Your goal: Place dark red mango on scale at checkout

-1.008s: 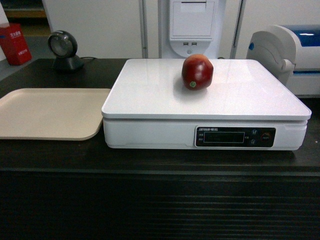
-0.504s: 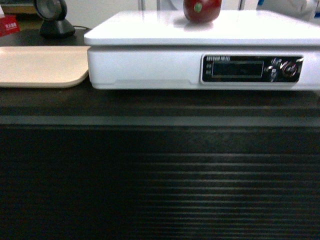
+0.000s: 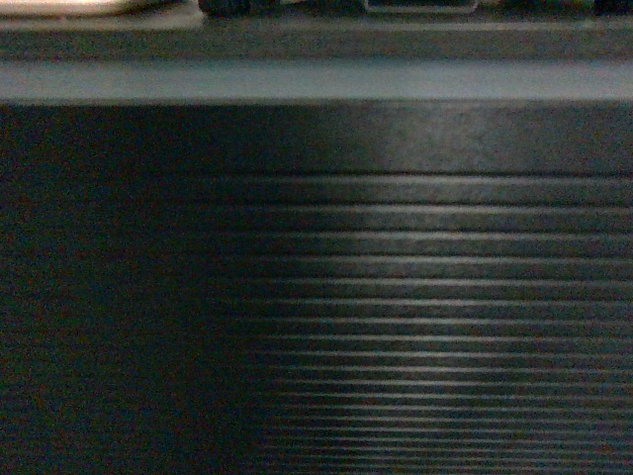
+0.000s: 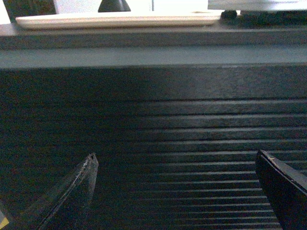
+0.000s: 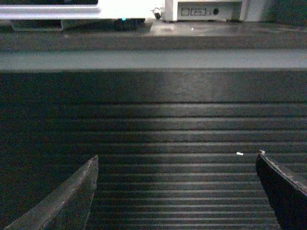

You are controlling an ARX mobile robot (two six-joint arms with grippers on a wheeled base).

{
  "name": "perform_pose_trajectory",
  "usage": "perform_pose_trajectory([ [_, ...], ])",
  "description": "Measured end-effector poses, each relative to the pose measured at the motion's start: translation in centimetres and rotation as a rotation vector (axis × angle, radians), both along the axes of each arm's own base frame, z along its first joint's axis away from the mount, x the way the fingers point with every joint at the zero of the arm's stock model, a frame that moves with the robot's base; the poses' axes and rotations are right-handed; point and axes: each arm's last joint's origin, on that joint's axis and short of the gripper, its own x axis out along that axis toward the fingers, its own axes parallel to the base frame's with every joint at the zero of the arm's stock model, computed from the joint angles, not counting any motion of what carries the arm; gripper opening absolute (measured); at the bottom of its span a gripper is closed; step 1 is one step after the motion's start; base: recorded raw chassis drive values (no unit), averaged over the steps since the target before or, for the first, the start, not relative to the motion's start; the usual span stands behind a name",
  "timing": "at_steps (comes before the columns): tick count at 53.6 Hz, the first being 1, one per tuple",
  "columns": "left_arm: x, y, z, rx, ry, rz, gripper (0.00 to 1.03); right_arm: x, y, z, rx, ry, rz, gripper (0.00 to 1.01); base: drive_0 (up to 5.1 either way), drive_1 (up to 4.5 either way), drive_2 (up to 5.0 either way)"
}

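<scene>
The dark red mango is out of view in every frame. The checkout's ribbed black front [image 3: 316, 297] fills the head view, with its top edge as a pale band above. Neither gripper shows in the head view. My left gripper [image 4: 176, 154] is open and empty, its fingers wide apart, facing the ribbed front [image 4: 153, 120] below counter height. The right gripper [image 5: 177, 155] is open and empty too, before the same front [image 5: 153, 120]. Only the scale's white underside [image 5: 72, 9] shows at the top left of the right wrist view.
A beige tray [image 4: 120, 19] lies on the counter top, seen edge-on, with a black scanner base [image 4: 114, 5] behind it. A white printer's lower part [image 5: 201, 9] stands to the right of the scale. The counter's edge is ahead of both grippers.
The head view has dropped from the counter top to the ribbed front. The mango, lying on the scale a second ago, and the scale have slid out of the top of the view.
</scene>
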Motion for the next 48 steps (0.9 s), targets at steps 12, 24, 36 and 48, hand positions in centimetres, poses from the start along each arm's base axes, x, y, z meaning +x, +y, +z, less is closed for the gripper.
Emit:
perform_pose_trajectory([
  [12, 0.0, 0.0, 0.0, 0.0, 0.0, -0.001, 0.98, 0.0, 0.0, 0.0, 0.0, 0.0, 0.0, 0.98, 0.0, 0.0, 0.0],
  [24, 0.0, 0.0, 0.0, 0.0, 0.0, -0.001, 0.98, 0.0, 0.0, 0.01, 0.0, -0.001, 0.0, 0.98, 0.0, 0.0, 0.0],
  [36, 0.0, 0.0, -0.04, 0.0, 0.004, 0.0, 0.98, 0.0, 0.0, -0.03, 0.0, 0.003, 0.001, 0.98, 0.0, 0.0, 0.0],
  [48, 0.0, 0.0, -0.04, 0.0, 0.004, -0.001, 0.98, 0.0, 0.0, -0.01, 0.0, 0.002, 0.0, 0.98, 0.0, 0.0, 0.0],
])
